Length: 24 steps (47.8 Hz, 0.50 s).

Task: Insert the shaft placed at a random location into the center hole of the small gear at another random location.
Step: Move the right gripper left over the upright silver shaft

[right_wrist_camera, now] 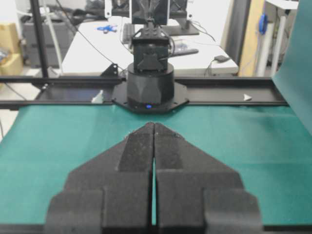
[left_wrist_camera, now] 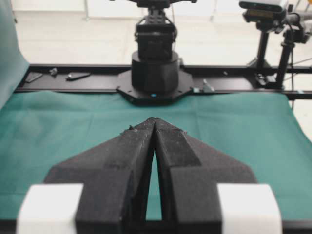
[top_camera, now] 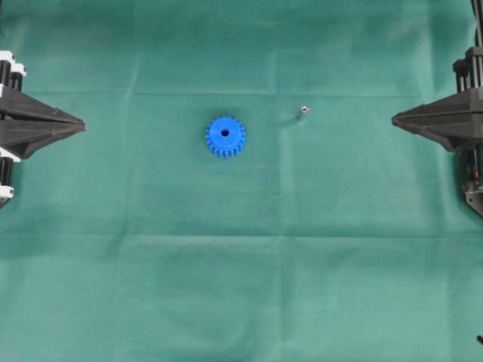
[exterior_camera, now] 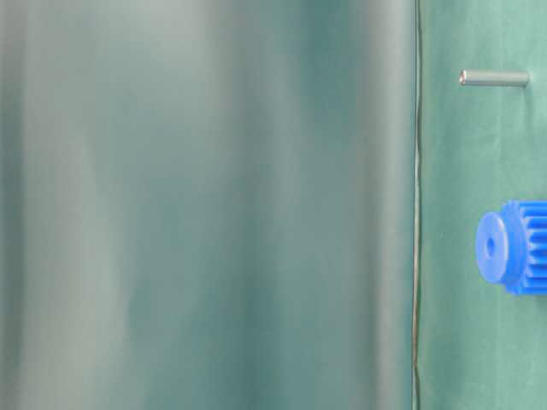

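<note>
At opposite table edges, left pincer (top_camera: pixel 81 126) and right pincer (top_camera: pixel 394 118) sit pressed together, empty.

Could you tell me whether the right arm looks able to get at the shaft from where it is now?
Probably yes: the shaft stands alone on bare green cloth, nothing between it and the shut right gripper, and the small gear lies beyond it.

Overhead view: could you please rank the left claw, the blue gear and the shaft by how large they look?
1. Left claw, largest, though partly cut off by the frame edge.
2. Small gear.
3. Shaft, by far the smallest.
</note>
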{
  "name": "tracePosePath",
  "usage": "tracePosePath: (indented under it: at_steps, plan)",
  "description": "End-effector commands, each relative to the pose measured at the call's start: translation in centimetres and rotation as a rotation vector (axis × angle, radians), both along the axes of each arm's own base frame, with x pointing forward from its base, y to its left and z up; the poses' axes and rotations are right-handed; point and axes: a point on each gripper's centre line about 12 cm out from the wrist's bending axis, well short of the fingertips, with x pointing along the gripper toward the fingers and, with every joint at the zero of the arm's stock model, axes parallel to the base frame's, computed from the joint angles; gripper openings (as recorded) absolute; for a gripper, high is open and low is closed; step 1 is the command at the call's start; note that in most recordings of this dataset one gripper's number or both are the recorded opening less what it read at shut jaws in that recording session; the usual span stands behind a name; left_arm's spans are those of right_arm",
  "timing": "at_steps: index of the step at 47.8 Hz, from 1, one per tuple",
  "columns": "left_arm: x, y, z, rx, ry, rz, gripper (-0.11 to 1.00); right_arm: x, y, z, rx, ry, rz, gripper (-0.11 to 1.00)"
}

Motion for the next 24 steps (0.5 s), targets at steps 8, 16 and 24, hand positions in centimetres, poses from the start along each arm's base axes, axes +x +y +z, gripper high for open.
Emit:
tracePosePath:
  at_steps: [8, 16, 24]
  plan:
    - [0.2, -0.1, 1.0, -0.002, -0.008, -0.008, 0.0, 0.8, -1.5, 0.4, -0.004, 0.043, -0.07, 0.01]
    - [0.0, -0.1, 0.9, -0.002, 0.008, -0.007, 0.0, 1.6, -2.3, -1.1, 0.002, 0.106, -0.106, 0.01]
    - [0.0, -0.1, 0.7, -0.002, 0.021, -0.007, 0.0, 2.8, -3.5, -3.2, 0.009, 0.183, -0.151, 0.01]
